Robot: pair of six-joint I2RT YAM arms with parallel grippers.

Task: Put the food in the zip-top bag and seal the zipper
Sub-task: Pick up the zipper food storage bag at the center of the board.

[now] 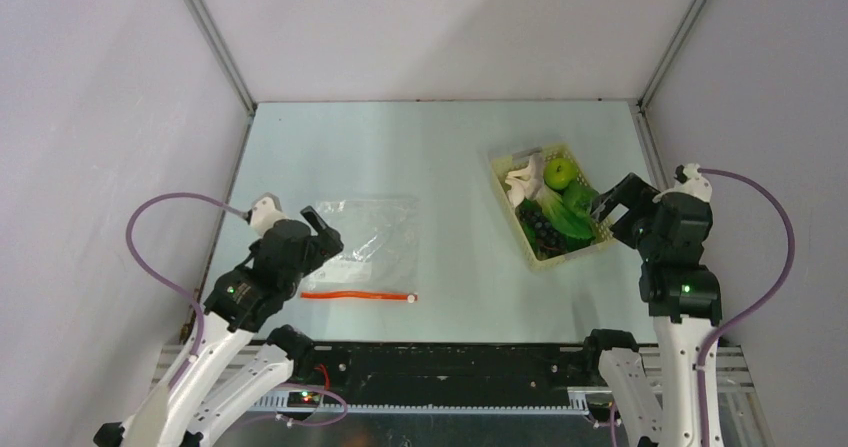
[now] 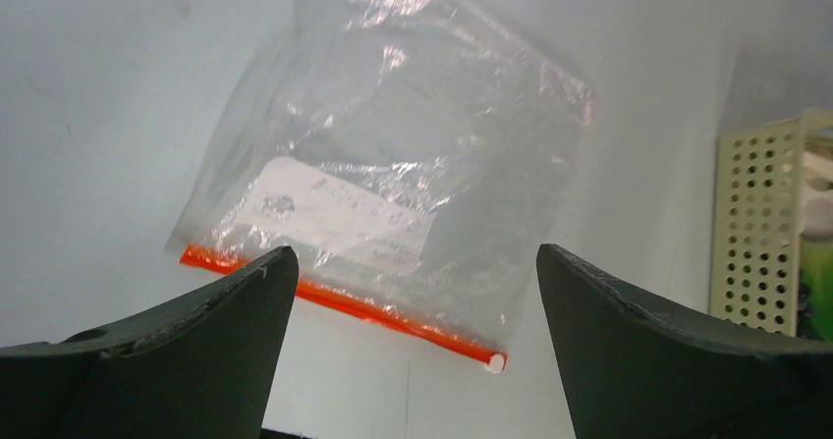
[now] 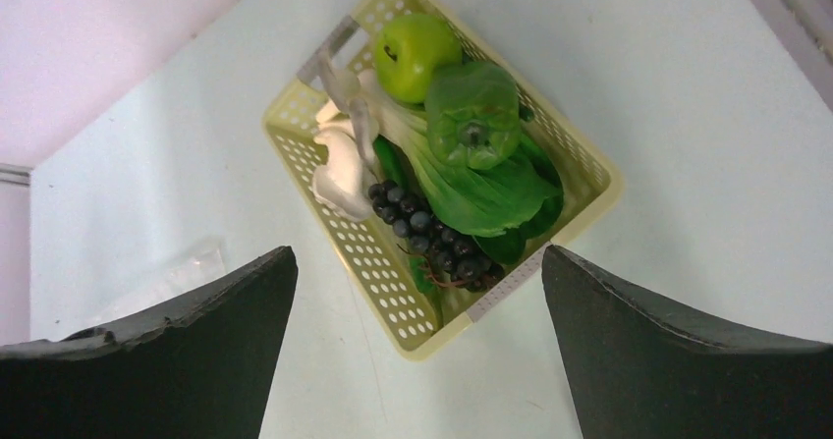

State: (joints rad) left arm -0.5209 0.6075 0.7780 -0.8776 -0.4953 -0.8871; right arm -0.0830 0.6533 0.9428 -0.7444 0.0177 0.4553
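The clear zip-top bag (image 1: 368, 229) lies flat on the table, its orange-red zipper (image 1: 355, 295) along the near edge with the white slider (image 1: 410, 298) at the right end. It also shows in the left wrist view (image 2: 403, 154), zipper (image 2: 344, 301), slider (image 2: 495, 363). My left gripper (image 1: 322, 224) is open and empty at the bag's left edge. The food lies in a pale yellow basket (image 3: 373, 257): green apple (image 3: 415, 54), green pepper (image 3: 472, 113), bok choy (image 3: 481, 198), white mushrooms (image 3: 339, 169), dark grapes (image 3: 432, 238). My right gripper (image 1: 612, 205) is open and empty at the basket's right edge.
The basket (image 1: 503, 195) stands at the right of the table, its corner visible in the left wrist view (image 2: 761, 233). Grey walls enclose the table at the back and sides. The arm bases and a black rail run along the near edge.
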